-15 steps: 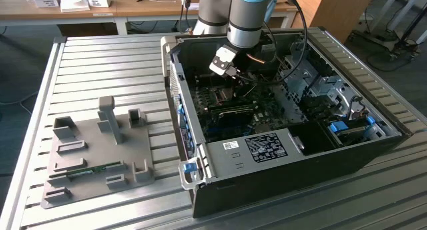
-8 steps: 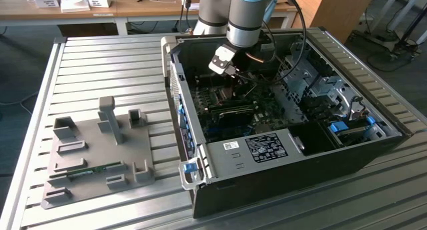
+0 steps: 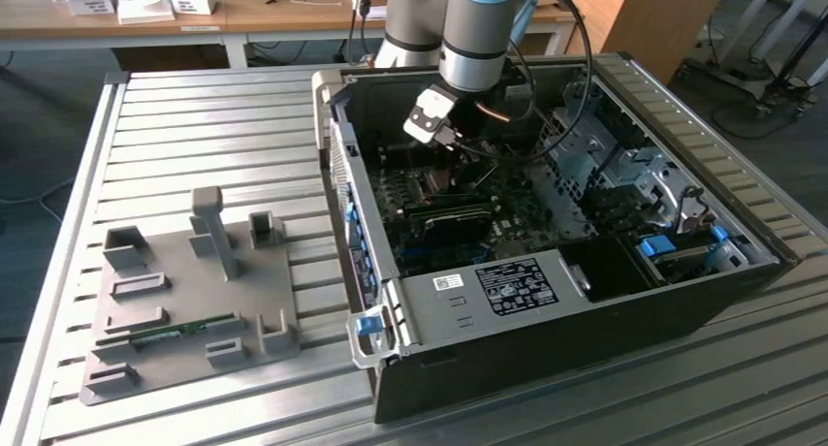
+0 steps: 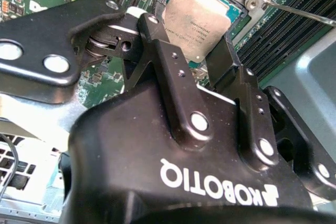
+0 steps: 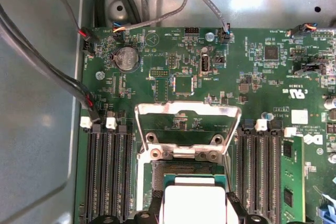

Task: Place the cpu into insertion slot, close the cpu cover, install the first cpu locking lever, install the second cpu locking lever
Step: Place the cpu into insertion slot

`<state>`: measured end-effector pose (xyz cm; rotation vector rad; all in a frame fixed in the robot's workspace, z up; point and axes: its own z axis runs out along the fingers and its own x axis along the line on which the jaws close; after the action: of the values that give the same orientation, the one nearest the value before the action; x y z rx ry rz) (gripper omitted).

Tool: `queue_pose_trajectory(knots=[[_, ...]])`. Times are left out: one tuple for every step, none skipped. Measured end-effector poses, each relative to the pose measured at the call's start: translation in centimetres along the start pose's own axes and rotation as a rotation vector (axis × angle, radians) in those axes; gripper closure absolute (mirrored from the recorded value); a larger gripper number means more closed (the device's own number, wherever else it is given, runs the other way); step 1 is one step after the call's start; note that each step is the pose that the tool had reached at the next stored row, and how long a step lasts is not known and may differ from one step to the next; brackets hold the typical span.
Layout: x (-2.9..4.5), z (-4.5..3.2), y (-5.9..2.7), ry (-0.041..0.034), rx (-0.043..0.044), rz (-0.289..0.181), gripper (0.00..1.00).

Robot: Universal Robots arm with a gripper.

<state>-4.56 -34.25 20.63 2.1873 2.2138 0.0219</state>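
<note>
Cpu: cpu [image 5: 194, 200], silvery top facing up, sits between the two fingertips over one end of the insertion slot [image 5: 184, 169]. Part of the slot's contact field is bare beside it. I cannot tell whether it is seated or just above the slot.
Pincer: gripper [image 4: 186, 40] is pinching the cpu, with a black finger [image 4: 157, 45] against each of two opposite edges.
Cover: cpu cover [image 5: 186, 109] is swung open and off the slot. The green board shows through its window, and its hinge end is at the slot's edge.
Lever: a thin metal rod [image 4: 302, 14] runs away from a screw tab just beside the slot, clear of the cover.
Board: motherboard [image 5: 236, 77] has rows of black memory slots [image 5: 107, 182] on both sides of the insertion slot. One memory stick [image 5: 291, 182] is fitted, and a coin battery [image 5: 127, 59] lies well away from the slot.
Arm: robot arm [image 3: 472, 39] reaches down into the open computer case [image 3: 518, 339] in the exterior view.
Surroundings: the case lies on a slatted metal table [image 3: 194, 126]. A grey fixture plate [image 3: 181, 271] sits well apart from it on the exterior view's left.
</note>
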Motion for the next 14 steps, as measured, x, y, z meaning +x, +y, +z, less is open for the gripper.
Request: queue_pose_trajectory(knots=[[0.00,0.00,0.00,0.0000,0.0000,0.000,0.46],[-0.01,-0.01,0.00,-0.0002,0.0002,0.002,0.46],[0.00,-0.01,0.00,-0.0002,0.0002,0.004,0.46],[0.00,-0.01,0.00,-0.0003,0.0002,0.004,0.46],[0.00,-0.01,0.00,-0.0002,0.0002,0.004,0.46],[0.00,-0.01,0.00,-0.0003,0.0002,0.004,0.46],[0.00,-0.01,0.00,-0.0002,0.0001,0.004,0.46],[0.00,-0.01,0.00,-0.0003,0.0002,0.004,0.46],[0.00,-0.01,0.00,-0.0003,0.0002,0.004,0.46],[-0.01,-0.01,0.00,-0.0003,0.0002,0.004,0.46],[0.00,-0.01,0.00,-0.0002,0.0002,0.004,0.46],[0.00,-0.01,0.00,-0.0002,0.0001,0.004,0.46],[-0.01,-0.01,0.00,-0.0002,0.0002,0.004,0.46],[0.00,-0.01,0.00,-0.0003,0.0002,0.004,0.46]])
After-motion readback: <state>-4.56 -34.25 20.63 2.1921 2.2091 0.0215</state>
